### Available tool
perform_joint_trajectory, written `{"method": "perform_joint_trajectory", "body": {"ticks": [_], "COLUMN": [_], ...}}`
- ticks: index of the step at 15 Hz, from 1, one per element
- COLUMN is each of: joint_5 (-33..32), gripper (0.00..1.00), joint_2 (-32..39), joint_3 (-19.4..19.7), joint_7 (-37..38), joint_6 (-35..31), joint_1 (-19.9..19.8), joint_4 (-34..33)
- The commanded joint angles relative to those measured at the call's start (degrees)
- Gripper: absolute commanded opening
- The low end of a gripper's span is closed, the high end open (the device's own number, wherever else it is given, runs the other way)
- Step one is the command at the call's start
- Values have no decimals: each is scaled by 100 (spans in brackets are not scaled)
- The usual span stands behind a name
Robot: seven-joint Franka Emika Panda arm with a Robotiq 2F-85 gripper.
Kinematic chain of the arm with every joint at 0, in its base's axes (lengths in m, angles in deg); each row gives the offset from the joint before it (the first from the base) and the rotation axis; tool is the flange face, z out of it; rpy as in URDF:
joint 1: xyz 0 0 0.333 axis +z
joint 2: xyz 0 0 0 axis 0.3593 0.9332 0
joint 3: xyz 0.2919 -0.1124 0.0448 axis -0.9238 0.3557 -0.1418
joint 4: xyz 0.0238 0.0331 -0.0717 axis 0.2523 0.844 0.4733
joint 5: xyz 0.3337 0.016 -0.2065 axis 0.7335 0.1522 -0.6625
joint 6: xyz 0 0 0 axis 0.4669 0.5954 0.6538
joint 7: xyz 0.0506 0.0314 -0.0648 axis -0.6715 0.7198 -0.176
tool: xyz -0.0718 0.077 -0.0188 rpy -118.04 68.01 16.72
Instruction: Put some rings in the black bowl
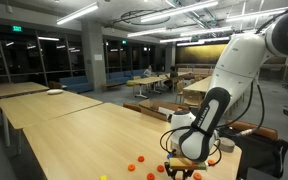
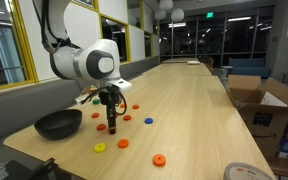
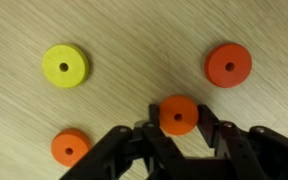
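My gripper (image 3: 179, 128) is down at the wooden table (image 2: 194, 110), its fingers closing on both sides of an orange ring (image 3: 179, 115). In the wrist view a yellow ring (image 3: 65, 66) and two more orange rings (image 3: 229, 65) (image 3: 70, 149) lie around it. In an exterior view the gripper (image 2: 110, 127) stands just right of the black bowl (image 2: 59, 124), which looks empty. A yellow ring (image 2: 100, 148), orange rings (image 2: 123, 143) (image 2: 159, 159) and a blue ring (image 2: 149, 122) lie on the table. The gripper (image 1: 182, 165) also shows in an exterior view; the bowl is out of view there.
Cardboard boxes (image 2: 254, 95) stand past the table's far side. A round whitish tin (image 2: 249, 172) sits at the table's near corner. More tables and a white dish (image 1: 54, 92) stand in the room behind.
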Motion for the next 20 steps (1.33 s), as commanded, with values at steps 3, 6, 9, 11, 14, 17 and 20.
{"method": "perform_joint_trajectory", "body": {"ticks": [3,6,9,11,14,17,20], "joint_5": [-13,-186,-456,-479,394,1199,1813], "gripper": [25,25,25,25,25,25,25], "joint_2": [-228,-563,-913,-1174,-1377,-1447,-1356], "joint_3": [-89,-19,-8,-237,-1009,-1400,-1583], "joint_7": [-54,111,291,129,-1218,-2369,-3507], "joint_6": [23,158,346,579,1091,1535,2017], "joint_1": [-46,130,264,181,-123,-157,-166], "joint_4": [96,209,247,229,53,-160,-417]}}
